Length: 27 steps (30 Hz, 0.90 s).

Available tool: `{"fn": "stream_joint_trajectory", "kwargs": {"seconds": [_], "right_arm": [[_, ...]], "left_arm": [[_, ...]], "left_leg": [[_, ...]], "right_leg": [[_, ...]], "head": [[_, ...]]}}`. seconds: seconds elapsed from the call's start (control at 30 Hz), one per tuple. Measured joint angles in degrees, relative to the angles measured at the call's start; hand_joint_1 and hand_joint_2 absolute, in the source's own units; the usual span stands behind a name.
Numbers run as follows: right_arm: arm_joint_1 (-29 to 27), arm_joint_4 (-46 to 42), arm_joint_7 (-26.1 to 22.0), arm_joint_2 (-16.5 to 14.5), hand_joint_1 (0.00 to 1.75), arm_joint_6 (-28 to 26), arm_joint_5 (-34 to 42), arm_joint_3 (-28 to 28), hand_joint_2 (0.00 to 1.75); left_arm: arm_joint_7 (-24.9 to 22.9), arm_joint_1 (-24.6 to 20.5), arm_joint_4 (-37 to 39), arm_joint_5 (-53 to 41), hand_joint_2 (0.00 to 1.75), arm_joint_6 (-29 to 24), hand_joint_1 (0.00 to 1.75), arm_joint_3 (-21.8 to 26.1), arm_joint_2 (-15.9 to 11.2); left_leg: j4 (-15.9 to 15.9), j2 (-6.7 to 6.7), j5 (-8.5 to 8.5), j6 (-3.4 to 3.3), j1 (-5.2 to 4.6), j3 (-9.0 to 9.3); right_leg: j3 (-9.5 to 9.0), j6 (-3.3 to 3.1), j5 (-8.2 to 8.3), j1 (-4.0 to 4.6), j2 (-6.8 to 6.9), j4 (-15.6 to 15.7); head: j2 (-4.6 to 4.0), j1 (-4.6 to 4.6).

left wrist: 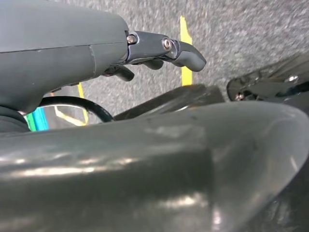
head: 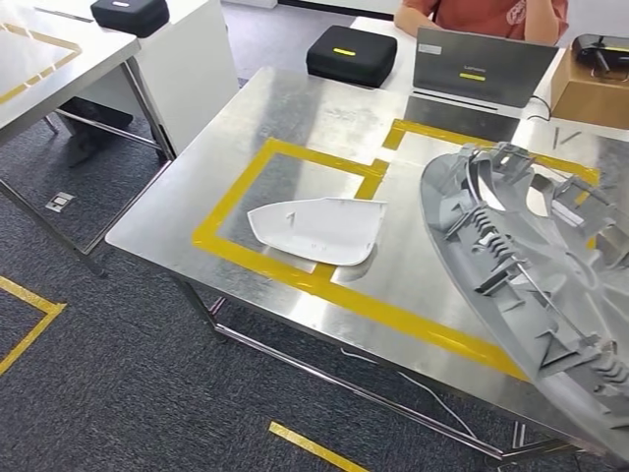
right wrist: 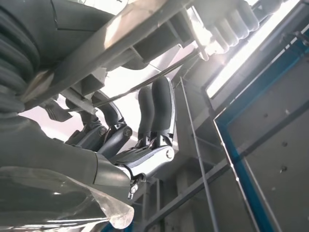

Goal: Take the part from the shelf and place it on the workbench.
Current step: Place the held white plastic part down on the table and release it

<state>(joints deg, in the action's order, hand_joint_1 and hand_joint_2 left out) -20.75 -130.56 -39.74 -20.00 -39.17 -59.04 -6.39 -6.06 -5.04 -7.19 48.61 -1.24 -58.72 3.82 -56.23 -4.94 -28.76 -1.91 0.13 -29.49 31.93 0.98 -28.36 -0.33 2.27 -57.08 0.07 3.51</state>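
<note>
Got the big round grey plastic wheel cover gripped in my right hand, hanging over the right end of the shiny steel bench. Left hand holds nothing, fingers loose, down by the floor. Bench sits right underneath, so straight down.

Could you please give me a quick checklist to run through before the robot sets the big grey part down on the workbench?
1. Part held: the right hand presses its fingers against the grey ribbed part: ok.
2. Part over the workbench: partly, near its right end: ok.
3. Right taped box free underneath: cannot tell, the part hides it.
4. White cover apart from the grey part: ok.
5. Left hand empty: ok.
</note>
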Motion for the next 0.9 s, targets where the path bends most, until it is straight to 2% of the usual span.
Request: {"fn": "stream_joint_trajectory", "kwargs": {"seconds": [0.07, 0.23, 0.4, 0.63, 0.7, 0.77, 0.8, 0.83, 0.9], "right_arm": [[0.31, 0.97, -0.02, 0.00, 1.75, 0.00, -0.03, -0.80, 1.75], [0.56, 2.43, 0.00, 0.00, 1.75, 0.00, 0.17, -1.70, 1.75], [0.49, 3.29, 0.10, 0.00, 1.75, 0.00, 1.41, -2.10, 1.75], [0.35, 3.56, -0.01, -0.01, 1.75, 0.00, 2.32, -2.48, 1.75], [0.33, 3.57, -0.05, -0.02, 1.75, 0.00, 2.36, -2.51, 1.75], [0.28, 3.57, -0.07, -0.02, 1.75, 0.00, 2.36, -2.51, 1.75], [0.24, 3.57, -0.07, -0.02, 1.75, 0.00, 2.36, -2.52, 1.75], [0.19, 3.57, -0.08, -0.02, 1.75, 0.00, 2.36, -2.52, 1.75], [0.05, 3.58, -0.09, -0.02, 1.75, 0.00, 2.39, -2.53, 1.75]], "left_arm": [[-0.29, 0.06, 0.00, 0.39, 0.00, 0.06, 0.00, -0.01, -0.01], [-0.70, 0.08, 0.00, 1.12, 0.00, 0.06, 0.00, -0.01, -0.02], [-1.05, 0.10, 0.00, 1.48, 0.00, 0.04, 0.00, -0.01, -0.01], [-1.23, 0.13, 0.00, 1.83, 0.00, 0.09, 0.00, -0.01, -0.21], [-1.29, 0.12, 0.00, 2.00, 0.00, 0.14, 0.00, -0.01, -0.29], [-1.46, 0.08, 0.00, 2.22, 0.00, 0.18, 0.00, -0.01, -0.32], [-1.55, 0.02, 0.00, 2.31, 0.00, 0.17, 0.00, -0.01, -0.33], [-1.62, -0.03, 0.00, 2.37, 0.00, 0.16, 0.00, -0.01, -0.33], [-1.75, -0.09, 0.00, 2.43, 0.00, 0.15, 0.00, -0.01, -0.33]], "left_leg": [[0.06, 0.06, 0.14, 0.37, 0.13, -0.03], [0.15, 0.09, 0.19, 2.18, 0.39, -0.05], [0.03, 0.09, 0.12, 2.63, 0.36, -0.06], [-0.85, 0.12, -0.41, 1.80, 0.00, -0.48], [-0.79, 0.13, -0.33, 1.44, -0.14, -0.57], [0.18, 0.10, 0.33, 0.95, 0.14, -0.25], [0.71, 0.07, 0.69, 0.68, 0.33, -0.12], [1.09, 0.03, 0.97, 0.50, 0.53, -0.03], [1.17, -0.08, 1.08, 0.32, 0.55, -0.19]], "right_leg": [[0.01, -0.11, -0.05, 0.15, 0.08, -0.04], [0.05, -0.24, -0.13, 0.31, 0.14, -0.17], [0.04, -0.23, -0.12, 0.25, 0.16, -0.19], [0.02, 0.34, 0.15, -0.14, 0.29, -0.13], [-0.04, 0.68, 0.35, -0.23, 0.36, 0.05], [0.36, 1.14, -0.10, -0.32, -0.07, -0.30], [1.08, 1.35, -1.06, -0.35, -0.59, -1.66], [2.38, 1.57, -2.60, -0.43, -1.19, -4.28], [5.88, 2.07, -6.04, -0.65, -1.96, -11.87]], "head": [[0.00, -0.01], [0.00, -0.03], [0.00, -0.05], [0.00, -0.04], [0.00, -0.02], [0.00, -0.07], [0.00, -0.15], [0.00, -0.24], [0.00, -0.37]]}}
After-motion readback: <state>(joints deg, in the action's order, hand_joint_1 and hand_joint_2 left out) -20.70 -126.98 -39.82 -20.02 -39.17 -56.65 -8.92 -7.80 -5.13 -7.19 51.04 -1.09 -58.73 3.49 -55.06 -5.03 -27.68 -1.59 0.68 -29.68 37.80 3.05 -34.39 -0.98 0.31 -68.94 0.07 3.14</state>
